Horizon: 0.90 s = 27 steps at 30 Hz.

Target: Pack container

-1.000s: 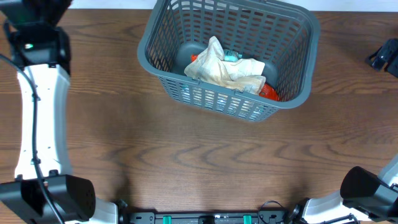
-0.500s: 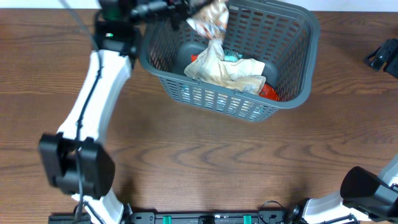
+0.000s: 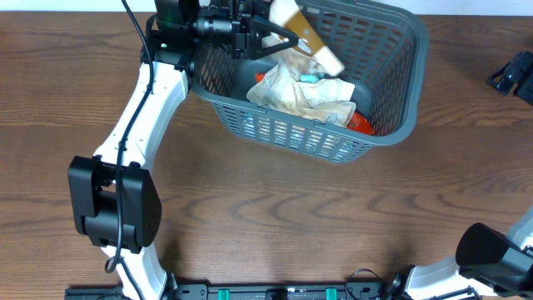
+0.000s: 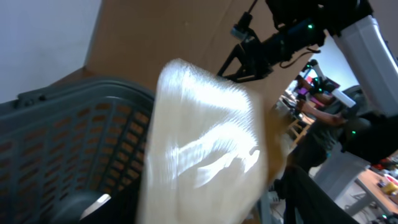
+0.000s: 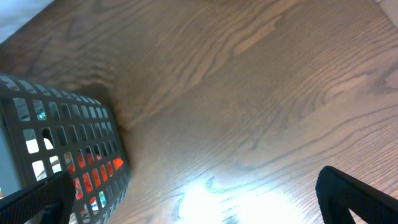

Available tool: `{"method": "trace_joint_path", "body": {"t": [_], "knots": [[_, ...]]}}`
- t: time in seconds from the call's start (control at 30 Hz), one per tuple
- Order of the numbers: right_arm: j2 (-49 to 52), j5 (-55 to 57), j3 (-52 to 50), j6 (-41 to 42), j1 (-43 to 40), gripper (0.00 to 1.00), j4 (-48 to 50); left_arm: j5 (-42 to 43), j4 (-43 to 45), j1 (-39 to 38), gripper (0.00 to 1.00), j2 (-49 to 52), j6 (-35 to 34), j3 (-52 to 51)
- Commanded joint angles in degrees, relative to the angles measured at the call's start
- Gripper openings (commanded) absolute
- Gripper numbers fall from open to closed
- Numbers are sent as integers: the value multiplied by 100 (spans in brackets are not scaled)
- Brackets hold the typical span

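Over the inside of the container [image 3: 308, 133], the left gripper [image 3: 285, 37] has a pale, tan-edged packet [image 3: 306, 35] tilted at its fingertips; the packet is too blurred to tell whether the jaws clamp it or stand clear of it. Below the packet, inside the container, lie a crumpled cream wrapper [image 3: 304, 93] and an orange packet [image 3: 360, 124]. The container sits askew at the far middle of the wooden table [image 3: 250, 208], and well off to its right the right gripper [image 5: 193, 186] hangs over bare wood, jaws spread wide with nothing between them.
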Motion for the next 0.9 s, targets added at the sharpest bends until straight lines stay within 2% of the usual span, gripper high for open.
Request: {"method": "trace_joint_path", "body": {"t": [0.0, 0.27, 0.4, 0.5, 0.63, 0.67, 0.87], "knots": [[48, -42, -11, -87, -28, 99, -11, 286, 33, 4, 49, -42, -74, 59], [48, -146, -11, -109, -28, 99, -28, 264, 120, 127, 49, -42, -70, 59], [48, -173, -11, -109, -28, 99, -31, 247, 590, 284, 45, -42, -79, 61], [48, -195, -11, -111, -28, 99, -31, -52, 957, 498, 45, -44, -267, 61], [48, -195, -11, -109, -28, 99, -31, -520, 990, 990, 45, -44, -310, 61], [48, -212, -11, -111, -28, 99, -28, -656, 990, 1172, 50, -44, -310, 61], [48, -319, -11, -149, -24, 99, -4, -1495, 942, 2124, 59, -44, -177, 61]]}}
